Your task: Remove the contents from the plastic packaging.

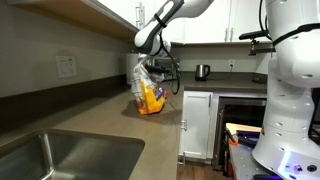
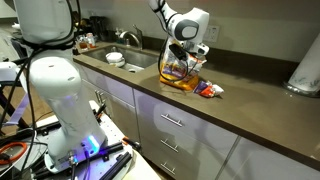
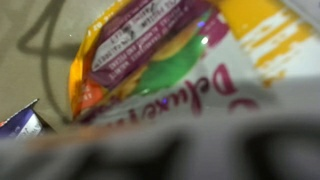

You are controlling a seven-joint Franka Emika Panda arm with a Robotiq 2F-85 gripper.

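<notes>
The plastic packaging (image 1: 148,93) is a crinkly white and yellow-orange bag on the dark counter, and both exterior views show it (image 2: 177,74). My gripper (image 1: 151,68) is at its upper end and is closing on the plastic; it shows in an exterior view from the other side too (image 2: 181,52). The wrist view is filled by the bag (image 3: 190,60), with its dark purple patch (image 3: 140,35) and red lettering. The fingertips are a grey blur along the bottom edge. Small packets (image 2: 207,90) lie on the counter beside the bag. One blue and white packet (image 3: 20,122) shows at the lower left of the wrist view.
A sink (image 1: 50,155) is set in the counter, with a faucet (image 2: 128,39) beside it and a white bowl (image 2: 115,58) in it. A kettle (image 1: 203,71) stands at the back. A plain white cylinder (image 2: 304,72) stands further along. The counter's front edge (image 2: 200,112) runs close by.
</notes>
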